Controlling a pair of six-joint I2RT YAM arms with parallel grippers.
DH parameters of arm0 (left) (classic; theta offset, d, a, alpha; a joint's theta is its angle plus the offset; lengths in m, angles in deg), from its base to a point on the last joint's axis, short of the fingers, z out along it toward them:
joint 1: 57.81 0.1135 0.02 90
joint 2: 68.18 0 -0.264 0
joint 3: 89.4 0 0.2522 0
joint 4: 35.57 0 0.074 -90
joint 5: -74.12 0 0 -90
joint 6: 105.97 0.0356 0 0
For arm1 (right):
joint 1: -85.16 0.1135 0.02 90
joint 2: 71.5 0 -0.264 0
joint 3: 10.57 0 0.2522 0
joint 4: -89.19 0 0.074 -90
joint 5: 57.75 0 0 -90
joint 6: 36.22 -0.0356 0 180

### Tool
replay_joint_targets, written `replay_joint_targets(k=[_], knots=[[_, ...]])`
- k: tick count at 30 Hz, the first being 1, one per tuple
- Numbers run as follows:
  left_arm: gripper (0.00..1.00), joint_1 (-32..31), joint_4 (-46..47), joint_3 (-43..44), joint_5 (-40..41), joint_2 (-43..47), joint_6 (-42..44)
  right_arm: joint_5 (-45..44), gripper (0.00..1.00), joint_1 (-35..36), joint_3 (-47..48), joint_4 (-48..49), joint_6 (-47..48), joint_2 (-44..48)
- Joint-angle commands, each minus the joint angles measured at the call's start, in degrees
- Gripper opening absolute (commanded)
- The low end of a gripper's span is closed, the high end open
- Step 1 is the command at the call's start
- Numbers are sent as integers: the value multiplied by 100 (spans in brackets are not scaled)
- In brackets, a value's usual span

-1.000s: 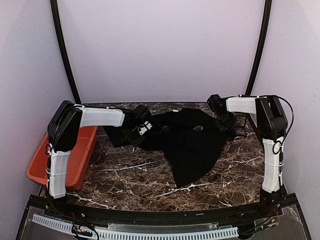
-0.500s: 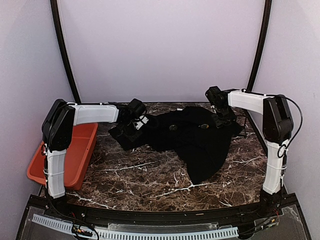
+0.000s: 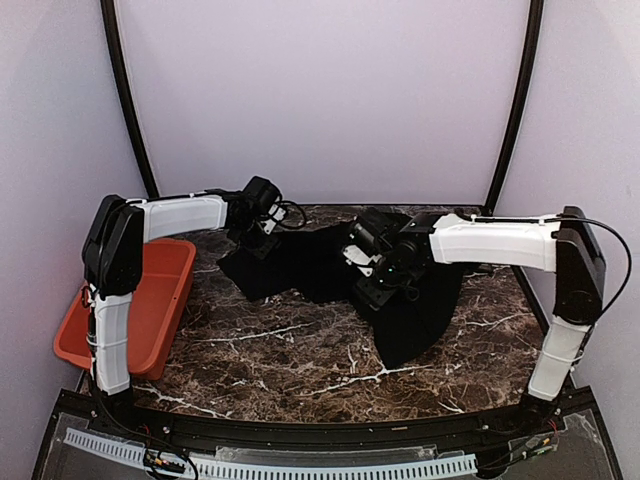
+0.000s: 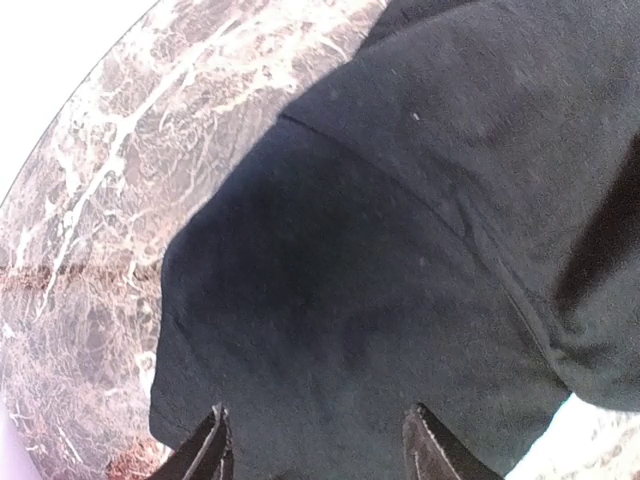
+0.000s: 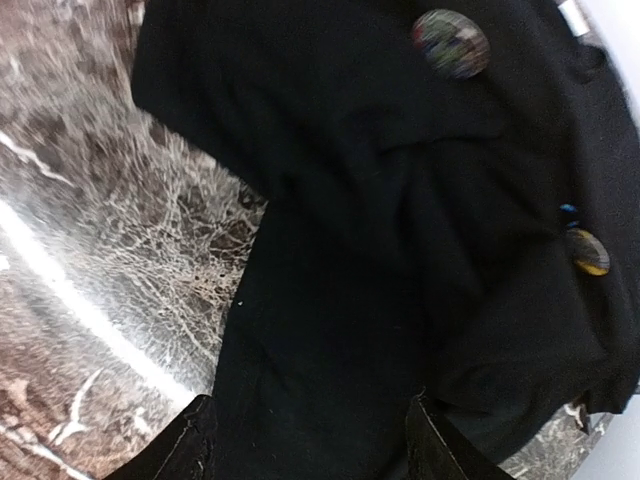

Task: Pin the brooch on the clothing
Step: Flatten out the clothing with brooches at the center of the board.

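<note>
The black T-shirt (image 3: pixel 412 315) lies crumpled mid-frame on the marble table (image 3: pixel 280 350). Only the right wrist view shows the round brooch (image 5: pixel 450 43) on the cloth, upper right, and a small yellow-rimmed round ornament at the right edge. The left gripper (image 4: pixel 318 455) and right gripper (image 5: pixel 312 445) both gape empty over fabric.

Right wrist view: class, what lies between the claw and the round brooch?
Only creased black shirt lies between the right claw and the brooch, with no other object there. The right wrist view shows it.
</note>
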Motion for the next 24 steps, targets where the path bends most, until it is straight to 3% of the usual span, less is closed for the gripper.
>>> replay_joint_targets(k=[1, 9, 14, 20, 22, 24], knots=[[58, -53, 153, 260, 176, -159, -164, -53, 63, 210, -94, 170, -249, -617], [58, -53, 325, 740, 510, -593, -265, 26, 64, 294, -25, 337, -462, -1333], [58, -94, 513, 821, 851, -878, -188, 114, 57, 290, -52, 348, -507, -1522], [59, -397, 728, 1002, 1720, -1403, 548, 672, 11, 268, -214, 333, -461, -1522], [59, -439, 666, 1127, 1851, -1580, 624, 778, 2, 251, -292, 322, -462, -1487], [59, -447, 639, 1186, 1911, -1701, 636, 814, 0, 234, -383, 323, -477, -1427]])
